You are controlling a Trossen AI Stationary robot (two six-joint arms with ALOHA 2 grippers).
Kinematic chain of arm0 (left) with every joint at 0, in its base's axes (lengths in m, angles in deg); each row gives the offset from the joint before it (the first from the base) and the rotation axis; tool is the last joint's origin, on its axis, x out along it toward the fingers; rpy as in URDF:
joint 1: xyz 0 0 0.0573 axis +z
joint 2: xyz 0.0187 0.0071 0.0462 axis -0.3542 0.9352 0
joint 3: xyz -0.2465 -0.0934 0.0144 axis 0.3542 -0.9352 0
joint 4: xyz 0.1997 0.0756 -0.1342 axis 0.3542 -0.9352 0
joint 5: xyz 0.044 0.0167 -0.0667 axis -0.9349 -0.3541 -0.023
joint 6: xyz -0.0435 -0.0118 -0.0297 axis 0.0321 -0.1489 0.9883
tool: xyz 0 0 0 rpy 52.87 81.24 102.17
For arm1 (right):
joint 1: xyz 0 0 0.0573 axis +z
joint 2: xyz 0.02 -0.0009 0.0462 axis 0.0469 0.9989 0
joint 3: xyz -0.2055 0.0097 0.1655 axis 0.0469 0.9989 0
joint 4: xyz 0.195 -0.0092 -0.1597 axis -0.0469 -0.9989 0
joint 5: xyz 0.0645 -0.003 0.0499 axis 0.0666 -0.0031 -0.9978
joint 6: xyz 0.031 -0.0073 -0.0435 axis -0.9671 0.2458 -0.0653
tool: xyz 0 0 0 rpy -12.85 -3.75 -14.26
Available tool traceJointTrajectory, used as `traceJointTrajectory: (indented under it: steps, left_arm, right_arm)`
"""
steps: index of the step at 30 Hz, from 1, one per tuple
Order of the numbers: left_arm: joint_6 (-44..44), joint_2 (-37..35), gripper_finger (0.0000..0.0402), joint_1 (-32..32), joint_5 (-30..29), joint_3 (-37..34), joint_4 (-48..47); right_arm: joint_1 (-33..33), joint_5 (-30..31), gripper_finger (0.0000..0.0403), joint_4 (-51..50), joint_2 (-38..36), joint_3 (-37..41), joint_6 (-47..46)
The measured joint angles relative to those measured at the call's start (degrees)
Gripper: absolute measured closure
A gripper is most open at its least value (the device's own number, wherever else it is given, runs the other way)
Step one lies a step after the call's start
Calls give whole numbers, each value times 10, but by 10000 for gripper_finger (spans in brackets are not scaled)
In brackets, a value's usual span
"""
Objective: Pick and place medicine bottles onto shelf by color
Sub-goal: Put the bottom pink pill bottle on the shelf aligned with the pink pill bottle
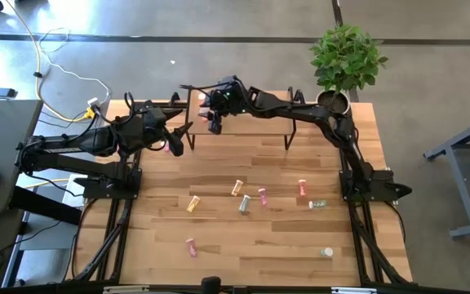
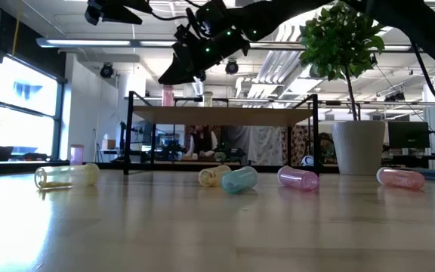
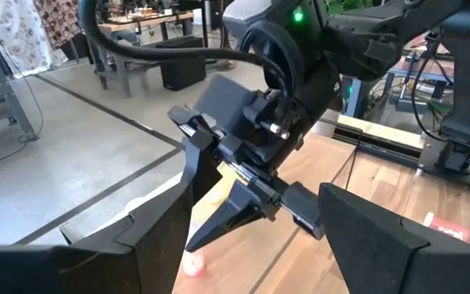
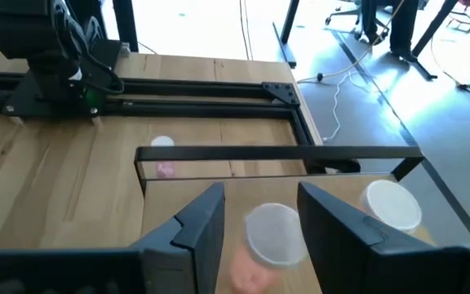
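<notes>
Fingers of the right gripper [image 4: 255, 233] are spread around a pink bottle [image 4: 263, 245] on the shelf [image 4: 357, 192] — no contact seen; left gripper [image 3: 255, 245] (open, empty) is held beside it.

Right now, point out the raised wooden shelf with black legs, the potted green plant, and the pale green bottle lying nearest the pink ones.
shelf [image 2: 225, 115]: low view, front edge of its wood top.
potted plant [image 1: 346, 55]: high view, leaves.
pale green bottle [image 2: 239, 180]: low view, its body.

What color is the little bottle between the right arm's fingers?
Pink, with a white cap: the bottle shows best in the right wrist view.
</notes>
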State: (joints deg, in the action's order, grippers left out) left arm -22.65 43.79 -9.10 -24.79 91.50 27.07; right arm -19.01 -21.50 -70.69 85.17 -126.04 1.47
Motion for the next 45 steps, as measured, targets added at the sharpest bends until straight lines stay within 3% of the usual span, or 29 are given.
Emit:
traceJointTrajectory:
  steps: [7, 14, 23, 45]
  left_arm:
    - [0, 0, 145, 0, 0, 0, -1]
    - [0, 0, 145, 0, -2, 0, -4]
    - [0, 0, 145, 0, -3, 0, -23]
    - [2, 0, 145, 0, -19, 0, -56]
  right_arm:
    - [-1, 4, 256, -5, -20, 0, 2]
    - [-1, 4, 256, -80, -61, 0, 4]
    - [3, -60, 256, -170, -49, 1, 16]
    - [6, -35, 256, -119, -8, 2, 34]
